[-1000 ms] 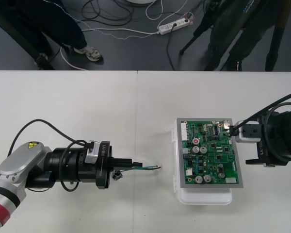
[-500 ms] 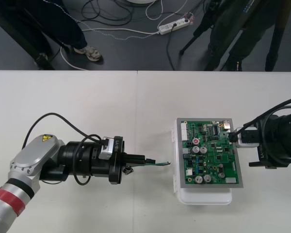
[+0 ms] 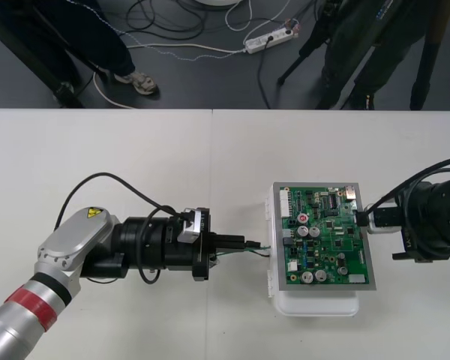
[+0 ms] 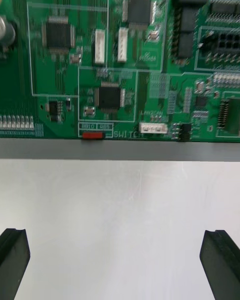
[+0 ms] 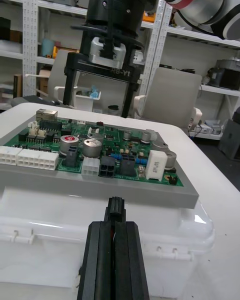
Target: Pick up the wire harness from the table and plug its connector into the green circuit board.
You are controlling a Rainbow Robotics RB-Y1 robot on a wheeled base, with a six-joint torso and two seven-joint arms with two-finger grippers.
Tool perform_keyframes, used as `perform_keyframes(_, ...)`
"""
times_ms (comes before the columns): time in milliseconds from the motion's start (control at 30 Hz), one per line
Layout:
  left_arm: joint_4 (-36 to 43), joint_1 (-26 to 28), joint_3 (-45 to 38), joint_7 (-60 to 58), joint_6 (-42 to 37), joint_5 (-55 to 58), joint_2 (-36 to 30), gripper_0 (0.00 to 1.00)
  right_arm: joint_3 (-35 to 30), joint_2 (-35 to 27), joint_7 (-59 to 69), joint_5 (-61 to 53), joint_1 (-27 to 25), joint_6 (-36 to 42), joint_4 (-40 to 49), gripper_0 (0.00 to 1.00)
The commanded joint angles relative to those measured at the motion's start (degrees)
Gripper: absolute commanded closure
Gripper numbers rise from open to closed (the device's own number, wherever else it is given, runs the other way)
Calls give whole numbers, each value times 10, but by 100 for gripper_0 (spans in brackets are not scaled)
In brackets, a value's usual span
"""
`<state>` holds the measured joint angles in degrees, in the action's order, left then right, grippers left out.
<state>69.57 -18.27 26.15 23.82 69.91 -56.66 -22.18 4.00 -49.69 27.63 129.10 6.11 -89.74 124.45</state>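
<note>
The green circuit board lies on its white base at the right of the table. My left gripper is shut on the wire harness, whose thin wires reach almost to the board's left edge. In the left wrist view the fingers are pressed together with the small black plug sticking out between them, level with the base's side wall just short of the board. My right gripper hovers at the board's right edge, open, its fingers far apart over bare table beside the board.
Facing the left wrist camera, the right gripper stands behind the board's far side. White connector blocks and capacitors line the board's near edge. Bare table stretches to the left and behind.
My left arm has carried the harness to the right, from mid-table up to the board's left edge. The right gripper has shifted slightly toward the table's front along the board's right side.
</note>
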Motion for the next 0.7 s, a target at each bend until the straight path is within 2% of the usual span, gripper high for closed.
perform_keyframes(33,4,-26,21,14,-43,0,23,100,28,-20,-15,26,-3,-3,0,0)
perform_keyframes(700,4,-30,32,11,-61,4,40,100,30,64,-24,95,11,-3,-30,0)
